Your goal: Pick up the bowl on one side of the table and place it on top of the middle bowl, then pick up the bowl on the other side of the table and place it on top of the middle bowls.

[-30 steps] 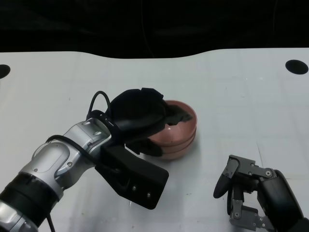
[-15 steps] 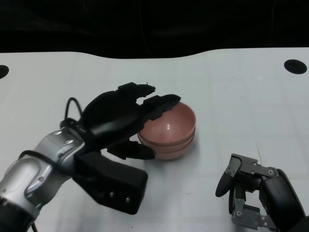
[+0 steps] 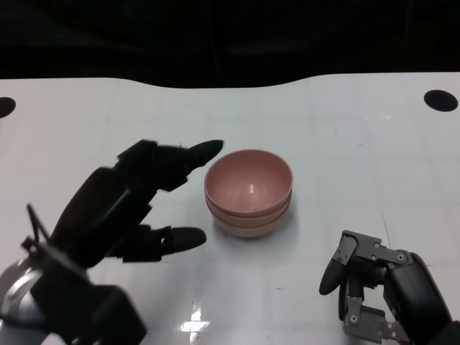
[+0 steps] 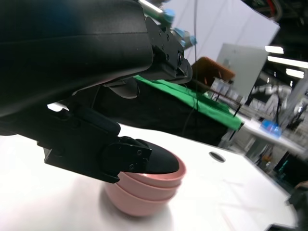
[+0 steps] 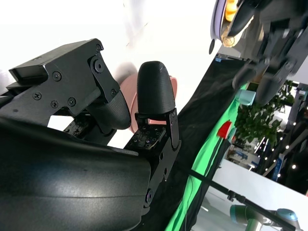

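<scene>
Head view, pink bowls (image 3: 249,192) nested, stacked

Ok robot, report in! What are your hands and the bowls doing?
Left hand open, beside the bowls, not touching. Right hand resting low, holding nothing. Pink bowls stacked mid-table. Nothing in the way.

I see a white tabletop (image 3: 345,136) with a wavy far edge and dark round holes near its left and right sides. A stack of pink bowls (image 3: 249,192) sits near its middle.
</scene>
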### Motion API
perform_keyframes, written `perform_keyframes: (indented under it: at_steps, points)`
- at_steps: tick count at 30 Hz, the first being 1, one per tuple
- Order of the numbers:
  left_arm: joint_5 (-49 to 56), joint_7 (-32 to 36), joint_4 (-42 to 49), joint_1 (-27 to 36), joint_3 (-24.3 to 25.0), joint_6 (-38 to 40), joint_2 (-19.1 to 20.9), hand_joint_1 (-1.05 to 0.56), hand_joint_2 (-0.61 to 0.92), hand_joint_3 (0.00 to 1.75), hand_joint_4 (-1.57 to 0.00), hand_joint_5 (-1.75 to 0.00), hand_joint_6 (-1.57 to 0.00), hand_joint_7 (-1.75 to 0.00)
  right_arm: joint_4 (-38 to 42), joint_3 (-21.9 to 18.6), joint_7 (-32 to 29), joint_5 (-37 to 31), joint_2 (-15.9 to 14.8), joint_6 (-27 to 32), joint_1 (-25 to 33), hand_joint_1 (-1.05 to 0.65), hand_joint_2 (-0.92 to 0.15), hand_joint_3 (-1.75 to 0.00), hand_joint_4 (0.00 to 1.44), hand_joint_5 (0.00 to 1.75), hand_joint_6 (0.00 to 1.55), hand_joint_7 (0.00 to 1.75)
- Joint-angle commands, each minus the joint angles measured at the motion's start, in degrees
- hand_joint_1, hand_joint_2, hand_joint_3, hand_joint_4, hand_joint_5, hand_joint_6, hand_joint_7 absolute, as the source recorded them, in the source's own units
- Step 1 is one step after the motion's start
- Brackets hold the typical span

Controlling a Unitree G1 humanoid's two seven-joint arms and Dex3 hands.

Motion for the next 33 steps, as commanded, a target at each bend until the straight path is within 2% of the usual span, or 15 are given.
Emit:
perform_keyframes:
  at_steps: [1,5,8,11,14,19,22,24,28,33]
  points:
    - [-6.54,-2.03,-2.3,4.81,1.85,-0.22,-1.39,-0.42,0.92,0.23,-0.25,-0.94,-0.47,-0.13,-0.73,-0.31,0.04,0.53,-0.27,-0.03,0.28,-0.02,-0.28,-1.6,0.96,1.75,0.82,1.52]
    - [-12.69,-3.41,-4.37,9.33,3.04,-0.41,-4.23,-0.36,0.92,0.22,-0.32,-0.98,-0.56,-0.17,-0.68,-0.24,-0.16,-0.09,-0.45,-0.34,0.25,-0.02,-0.28,-1.6,0.96,1.75,0.82,1.52]
    - [-16.87,-3.37,-6.89,13.59,3.98,0.87,-7.41,-0.28,0.92,0.24,-0.5,-1.0,-0.66,-0.23,-0.77,-0.22,-0.05,0.03,-0.49,-0.42,0.32,-0.02,-0.28,-1.6,0.95,1.75,0.82,1.52]
    - [-20.05,-3.46,-10.57,17.87,4.64,4.26,-9.88,-0.21,0.92,0.27,-0.61,-1.02,-0.73,-0.3,-1.26,-0.18,-0.05,-0.09,-0.48,0.08,0.5,-0.02,-0.28,-1.61,0.96,1.75,0.82,1.52]
    - [-24.29,-4.39,-14.55,21.44,4.9,9.42,-11.94,-0.15,0.86,0.42,-0.68,-1.14,-0.67,-0.74,-1.62,-0.24,0.18,0.39,-0.4,0.73,0.61,-0.03,-0.28,-1.61,0.96,1.75,0.82,1.52]
    - [-29.37,-4.49,-20.97,26.35,5.44,19.36,-14.28,-0.16,0.82,0.51,-0.75,-1.27,-0.7,-0.92,-1.1,-0.57,0.25,0.53,-0.79,-0.18,0.53,-0.03,-0.28,-1.6,0.96,1.75,0.82,1.51]
    - [-28.83,-4.77,-21.11,27.04,5.79,20.7,-15.25,-0.14,0.71,0.8,-0.76,-1.44,-0.73,-1.08,-0.85,-1.01,0.46,0.77,-1.18,-0.46,0.51,-0.02,-0.27,-1.6,0.95,1.75,0.82,1.5]
    - [-30.52,-6.21,-19.4,26.37,6.03,20.08,-16.22,-0.12,0.66,0.93,-0.81,-1.51,-0.79,-1.14,-0.9,-1.44,0.84,1.23,-1.46,-0.34,0.54,-0.02,-0.27,-1.6,0.94,1.75,0.82,1.49]
    - [-32.11,-9.63,-15.93,25.11,6.75,18.26,-16.97,-0.11,0.63,0.97,-0.83,-1.57,-0.85,-1.22,-0.7,-2.01,1.21,1.48,-1.67,-0.42,0.61,-0.02,-0.27,-1.6,0.93,1.75,0.82,1.46]
    - [-32.16,-13.43,-12.63,24.01,7.36,15.74,-17.11,-0.15,0.54,1.09,-0.81,-1.67,-0.8,-1.4,-0.64,-2.4,1.33,1.68,-1.69,-0.45,0.76,-0.02,-0.27,-1.6,0.92,1.75,0.84,1.44]
